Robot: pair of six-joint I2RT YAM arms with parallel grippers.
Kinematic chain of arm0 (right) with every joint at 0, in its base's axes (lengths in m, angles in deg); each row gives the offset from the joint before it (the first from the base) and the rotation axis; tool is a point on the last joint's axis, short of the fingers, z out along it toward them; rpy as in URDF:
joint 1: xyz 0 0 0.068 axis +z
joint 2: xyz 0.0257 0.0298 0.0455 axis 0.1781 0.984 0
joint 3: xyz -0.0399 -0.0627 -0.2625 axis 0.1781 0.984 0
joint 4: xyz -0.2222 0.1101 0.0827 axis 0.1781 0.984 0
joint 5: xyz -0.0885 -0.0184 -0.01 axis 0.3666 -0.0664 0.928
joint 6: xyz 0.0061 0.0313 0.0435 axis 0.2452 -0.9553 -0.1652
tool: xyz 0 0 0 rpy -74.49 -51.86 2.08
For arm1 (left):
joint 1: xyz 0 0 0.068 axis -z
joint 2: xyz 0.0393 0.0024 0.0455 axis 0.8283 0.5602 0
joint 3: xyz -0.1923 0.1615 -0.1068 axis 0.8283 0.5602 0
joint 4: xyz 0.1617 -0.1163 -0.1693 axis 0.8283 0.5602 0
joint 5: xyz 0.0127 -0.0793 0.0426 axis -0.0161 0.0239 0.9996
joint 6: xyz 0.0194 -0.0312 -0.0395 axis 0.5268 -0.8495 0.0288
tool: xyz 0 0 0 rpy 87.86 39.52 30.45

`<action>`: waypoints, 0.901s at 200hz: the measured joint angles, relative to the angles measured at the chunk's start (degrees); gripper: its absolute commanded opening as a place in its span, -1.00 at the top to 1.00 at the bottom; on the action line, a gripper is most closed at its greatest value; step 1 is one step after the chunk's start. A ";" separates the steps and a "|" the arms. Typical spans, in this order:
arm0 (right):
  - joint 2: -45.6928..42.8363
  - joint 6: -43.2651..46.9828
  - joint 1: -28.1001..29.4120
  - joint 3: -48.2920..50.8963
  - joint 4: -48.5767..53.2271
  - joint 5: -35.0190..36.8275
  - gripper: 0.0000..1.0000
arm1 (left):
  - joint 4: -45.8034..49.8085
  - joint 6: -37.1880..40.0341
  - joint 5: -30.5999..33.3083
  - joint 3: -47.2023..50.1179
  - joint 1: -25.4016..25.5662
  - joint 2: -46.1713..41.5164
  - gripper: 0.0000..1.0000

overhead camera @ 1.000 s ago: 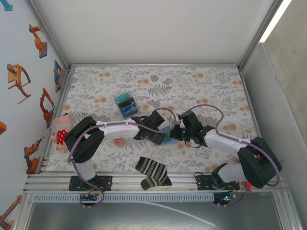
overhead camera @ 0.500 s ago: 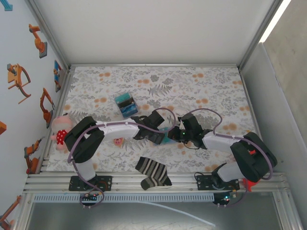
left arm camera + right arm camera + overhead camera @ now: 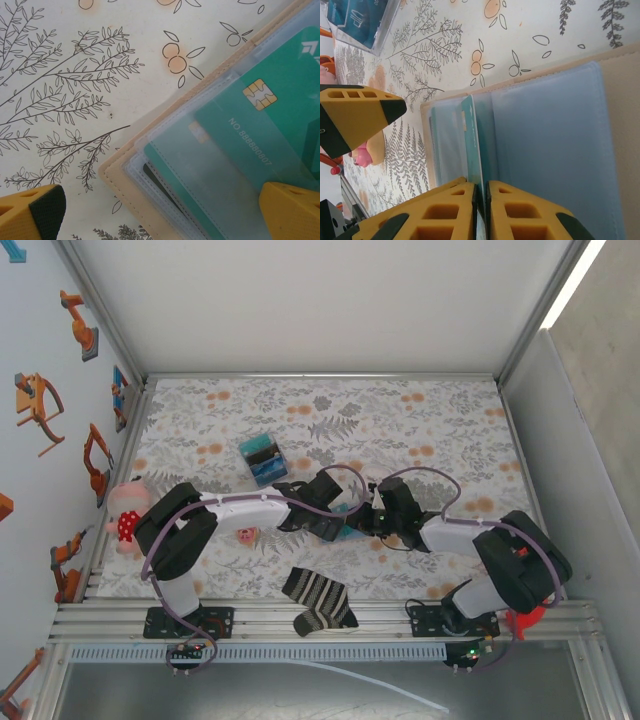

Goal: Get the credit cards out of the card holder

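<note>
The tan card holder (image 3: 131,186) lies open on the floral table, its clear sleeves showing. A teal credit card (image 3: 282,107) with a gold chip sits in a sleeve, and another card's teal edge (image 3: 170,175) shows lower down. My left gripper (image 3: 160,215) is open, one yellow finger on each side of the holder's corner. My right gripper (image 3: 481,187) is slightly open around the upright edge of a teal credit card (image 3: 471,142) between the holder's blue-grey sleeves (image 3: 545,150). In the top view both grippers, left (image 3: 335,520) and right (image 3: 366,523), meet over the holder (image 3: 347,533).
A clear box (image 3: 262,460) with teal and blue contents lies behind the left arm, also at the corner (image 3: 362,20) of the right wrist view. A striped sock (image 3: 318,600) lies at the near edge. A pink plush toy (image 3: 125,515) sits at the left edge.
My right arm has moved only a little, keeping its gripper close to the card holder and the left gripper. The left arm and its open jaws have stayed put.
</note>
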 measured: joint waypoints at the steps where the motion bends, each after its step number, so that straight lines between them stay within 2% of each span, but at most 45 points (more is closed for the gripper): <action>1: 0.00 -0.02 0.00 0.02 -0.02 0.00 0.84 | 0.00 0.02 0.00 0.00 0.00 0.00 -1.00; 39: -0.68 0.48 0.02 -0.02 0.39 -0.15 1.00 | -0.02 -0.02 0.00 0.00 0.02 -0.04 -1.00; 83: -6.67 5.42 0.20 -3.19 12.57 3.32 1.00 | 0.83 0.07 0.48 0.15 0.09 -2.32 -0.99; 140: -13.07 12.20 0.17 -7.04 24.13 6.56 1.00 | 0.81 0.11 2.32 0.48 -1.14 -13.66 -0.98; 180: -17.73 18.49 0.22 -9.18 27.69 5.16 1.00 | -1.60 0.90 -0.13 5.20 -5.86 -24.35 -1.00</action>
